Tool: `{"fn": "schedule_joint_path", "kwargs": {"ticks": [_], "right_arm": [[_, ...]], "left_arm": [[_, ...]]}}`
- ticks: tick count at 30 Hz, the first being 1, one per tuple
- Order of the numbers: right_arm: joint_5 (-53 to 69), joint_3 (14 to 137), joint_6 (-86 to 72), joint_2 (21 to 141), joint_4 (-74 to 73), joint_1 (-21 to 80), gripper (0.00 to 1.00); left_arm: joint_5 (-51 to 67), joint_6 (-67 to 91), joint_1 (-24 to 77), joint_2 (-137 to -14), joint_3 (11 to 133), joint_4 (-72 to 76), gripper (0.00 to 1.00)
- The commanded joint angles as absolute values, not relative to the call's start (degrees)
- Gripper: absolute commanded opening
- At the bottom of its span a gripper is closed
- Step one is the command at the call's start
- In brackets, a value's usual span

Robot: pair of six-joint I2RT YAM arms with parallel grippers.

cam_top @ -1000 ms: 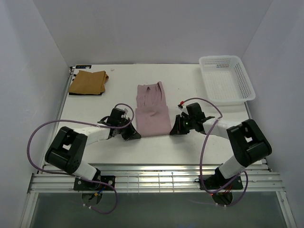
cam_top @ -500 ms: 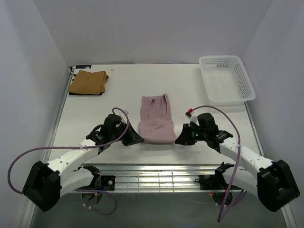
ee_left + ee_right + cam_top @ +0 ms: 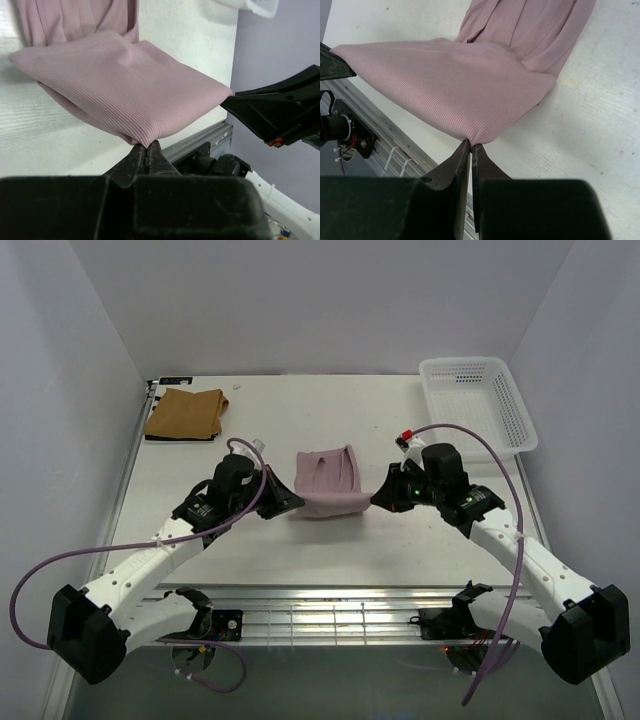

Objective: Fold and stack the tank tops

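Our left gripper and right gripper each clench a corner of the pink tank top above the white table, with pale walls around.

White table, and here's the layout: a folded tan-brown tank top sits at the far left corner, a white mesh basket at the far right corner, and mid-table lies the pink tank top, far end flat, near end raised.
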State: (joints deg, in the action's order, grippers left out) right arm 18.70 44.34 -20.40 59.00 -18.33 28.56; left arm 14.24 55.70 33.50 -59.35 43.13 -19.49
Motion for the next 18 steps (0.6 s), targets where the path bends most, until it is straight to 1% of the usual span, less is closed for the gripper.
{"fn": "schedule_joint_path", "kwargs": {"ticks": [1,5,12,13,18], "right_arm": [[16.4,50.6,-17.1,62.3,-18.7,27.8,0.08],[16.9,55.5,-16.1,67.8,-18.7,26.5,0.08],[19.3,61.2,-14.7,75.2,-18.4,22.9,0.08],[19.5,61.8,-14.7,75.9,-18.4,22.7,0.08],[20.8,65.3,-13.6,81.5,-17.6,20.7,0.08]], "left_arm": [[8.3,53.4,33.1,-61.7,48.2,-19.9,0.0],[8.3,51.9,31.0,-66.7,51.9,-19.7,0.0],[15.9,49.0,22.3,-75.7,54.7,-14.2,0.0],[18.1,48.8,21.6,-76.8,55.0,-13.5,0.0],[20.7,46.9,19.2,-83.8,59.4,-12.3,0.0]]}}
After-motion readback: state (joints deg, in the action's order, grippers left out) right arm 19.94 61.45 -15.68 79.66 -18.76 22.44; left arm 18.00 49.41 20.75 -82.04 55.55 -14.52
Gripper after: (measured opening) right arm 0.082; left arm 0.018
